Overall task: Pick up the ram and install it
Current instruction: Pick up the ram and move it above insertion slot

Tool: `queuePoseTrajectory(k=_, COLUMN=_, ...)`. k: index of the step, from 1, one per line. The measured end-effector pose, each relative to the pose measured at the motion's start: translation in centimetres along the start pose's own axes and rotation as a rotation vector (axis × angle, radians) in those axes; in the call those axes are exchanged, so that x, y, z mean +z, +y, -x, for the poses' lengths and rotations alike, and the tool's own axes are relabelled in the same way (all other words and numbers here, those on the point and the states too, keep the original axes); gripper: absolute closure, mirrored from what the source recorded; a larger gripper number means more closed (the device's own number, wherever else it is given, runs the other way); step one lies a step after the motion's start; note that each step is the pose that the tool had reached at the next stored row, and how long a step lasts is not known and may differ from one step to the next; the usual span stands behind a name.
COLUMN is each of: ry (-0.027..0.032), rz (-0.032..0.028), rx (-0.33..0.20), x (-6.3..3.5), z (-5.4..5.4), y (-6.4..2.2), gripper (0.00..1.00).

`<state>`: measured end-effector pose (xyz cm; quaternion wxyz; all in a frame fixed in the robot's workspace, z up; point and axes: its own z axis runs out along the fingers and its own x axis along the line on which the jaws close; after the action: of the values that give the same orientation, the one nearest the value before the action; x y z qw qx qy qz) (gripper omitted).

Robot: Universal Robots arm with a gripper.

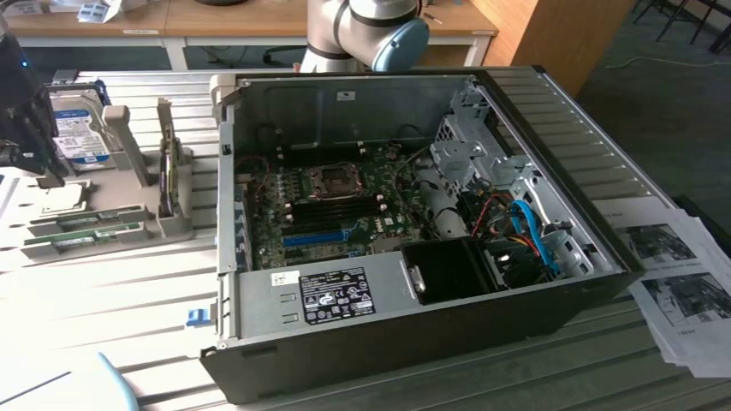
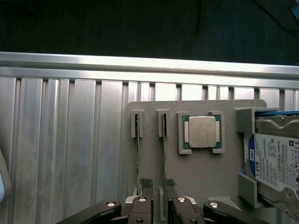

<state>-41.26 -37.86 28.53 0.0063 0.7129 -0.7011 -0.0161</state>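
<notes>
Two rams stand on edge in slots of a grey holder: one thin green stick and a second beside it. In the exterior view they show as green strips at the holder's near end. My gripper hovers over their ends, open, its dark fingertips standing either side of the stick nearer the processor without touching it. The exterior view has the gripper at its far left, above the holder.
A processor chip and a silver hard drive share the holder. The open computer case lies in the middle of the slatted metal table, its motherboard exposed. Printed sheets lie at the exterior view's right.
</notes>
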Motion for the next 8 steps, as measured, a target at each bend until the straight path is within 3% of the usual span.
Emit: queuePoseTrajectory(k=8, ry=0.0000, rz=0.0000, rx=0.000, x=0.24, z=-0.15, y=0.00, gripper=0.77)
